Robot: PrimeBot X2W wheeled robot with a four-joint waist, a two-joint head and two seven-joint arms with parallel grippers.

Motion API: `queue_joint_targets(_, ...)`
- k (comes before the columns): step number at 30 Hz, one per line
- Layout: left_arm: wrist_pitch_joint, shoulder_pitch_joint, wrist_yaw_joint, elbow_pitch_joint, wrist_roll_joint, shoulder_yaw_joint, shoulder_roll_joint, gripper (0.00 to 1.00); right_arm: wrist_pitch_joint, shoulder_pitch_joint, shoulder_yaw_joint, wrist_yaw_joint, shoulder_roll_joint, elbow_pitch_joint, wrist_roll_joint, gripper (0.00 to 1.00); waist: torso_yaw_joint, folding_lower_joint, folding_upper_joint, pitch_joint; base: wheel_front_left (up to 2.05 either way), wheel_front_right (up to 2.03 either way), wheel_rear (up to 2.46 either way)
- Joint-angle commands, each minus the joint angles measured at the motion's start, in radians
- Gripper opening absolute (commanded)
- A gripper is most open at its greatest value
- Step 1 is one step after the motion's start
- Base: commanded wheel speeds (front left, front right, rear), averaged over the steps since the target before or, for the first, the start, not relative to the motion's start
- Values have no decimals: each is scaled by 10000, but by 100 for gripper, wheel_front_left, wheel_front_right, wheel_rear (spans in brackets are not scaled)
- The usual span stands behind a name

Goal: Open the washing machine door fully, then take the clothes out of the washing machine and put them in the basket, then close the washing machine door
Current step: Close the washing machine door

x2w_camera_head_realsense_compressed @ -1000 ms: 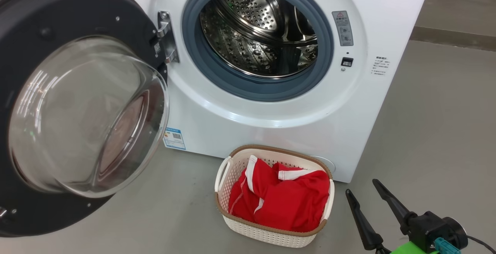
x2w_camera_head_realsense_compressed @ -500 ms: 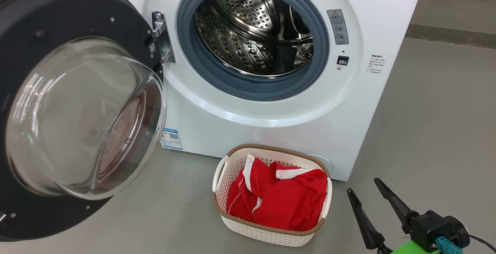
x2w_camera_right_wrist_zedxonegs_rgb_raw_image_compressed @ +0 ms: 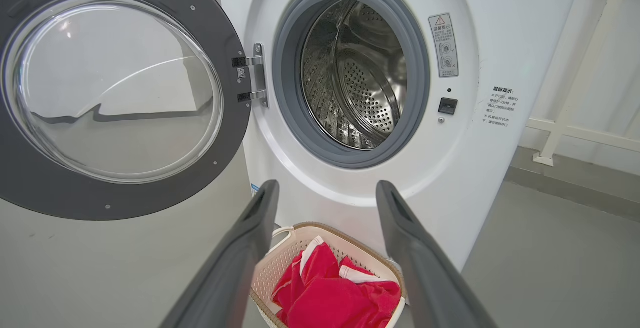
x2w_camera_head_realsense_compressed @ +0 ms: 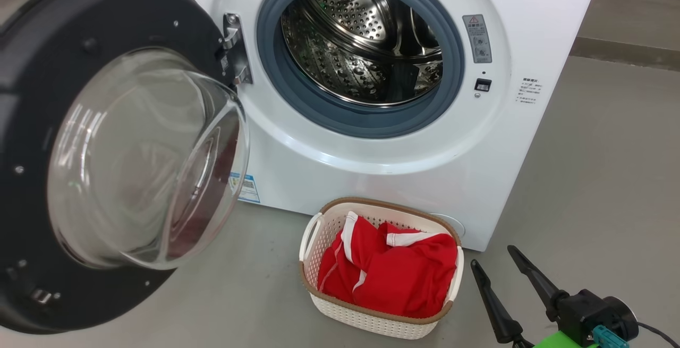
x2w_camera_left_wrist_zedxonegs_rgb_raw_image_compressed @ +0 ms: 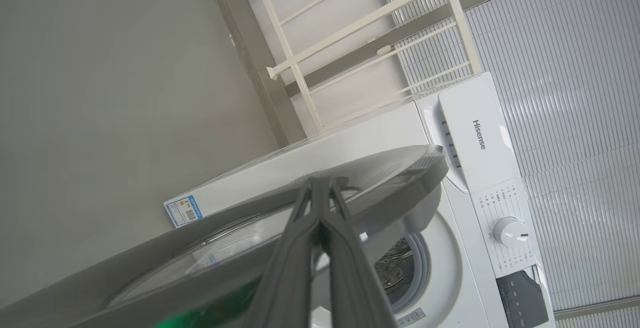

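Step in hand, as I read it: shutting the door. The unloading looks done.

- The washing machine door point(x2w_camera_head_realsense_compressed: 106, 18) hangs open at 9 o'clock in the head view. Its glass bowl point(x2w_camera_head_realsense_compressed: 143, 162) bulges toward you, and the hinge point(x2w_camera_head_realsense_compressed: 234, 50) sits at 9 o'clock of the opening.
- Left gripper point(x2w_camera_left_wrist_zedxonegs_rgb_raw_image_compressed: 320, 184): the fingers are pressed together with nothing between them. In the left wrist view the tips sit at the door's rim, seen edge-on. It looks like contact on the outer side, but I can't confirm it.
- Push with those closed fingers on the rim's outer face. Stay out by the free edge, far from the hinge, where leverage is best.
- Follow the door's arc rather than a straight line, and stay off the glass.
- Finish with one firm press so the catch seats in the latch socket point(x2w_camera_head_realsense_compressed: 482, 84) at 3 o'clock of the opening.
- Washing machine point(x2w_camera_head_realsense_compressed: 372, 188): the drum point(x2w_camera_head_realsense_compressed: 366, 45) shows bare steel. I see no fabric lying on the grey ring point(x2w_camera_head_realsense_compressed: 372, 122), so nothing should get pinched.
- The basket point(x2w_camera_head_realsense_compressed: 372, 321) is on the floor at 6 o'clock under the opening, just in front of the machine. The clothes point(x2w_camera_head_realsense_compressed: 404, 279) are inside it, heaped about to the rim.
- I judge the door swings clear above the basket, but watch the bowl's bulge.
- Right gripper point(x2w_camera_head_realsense_compressed: 493, 256): at 5 o'clock in the head view, just right of the basket. The fingers are spread wide, holding and touching nothing.
- Park it there, outside the door's sweep.
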Motion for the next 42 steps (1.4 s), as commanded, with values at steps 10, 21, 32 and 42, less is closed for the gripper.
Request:
queue_joint_targets(10, 1161, 1252, 507, -2750, -606, -30, -1083, 0, -63, -329, 170, 4, 4, -236, 96, 100, 26, 0, 0, 67, 0, 0, 0)
queue_joint_targets(21, 1990, 2379, 1085, -5553, -1271, -201, -2355, 0, -63, -349, 116, 4, 46, -196, 132, 100, -140, 0, 0, 132, 0, 0, 0)
queue_joint_targets(32, 2185, 3348, 1466, -7101, -1838, -919, -2805, 0, -63, -456, 128, 4, 48, -179, 102, 100, -378, 0, 0, 269, 0, 0, 0)
queue_joint_targets(42, 1453, 3732, 1694, -7271, -2702, -1536, -2854, 0, -63, -529, 174, 4, 83, -135, 148, 100, -811, 0, 0, 322, 0, 0, 0)
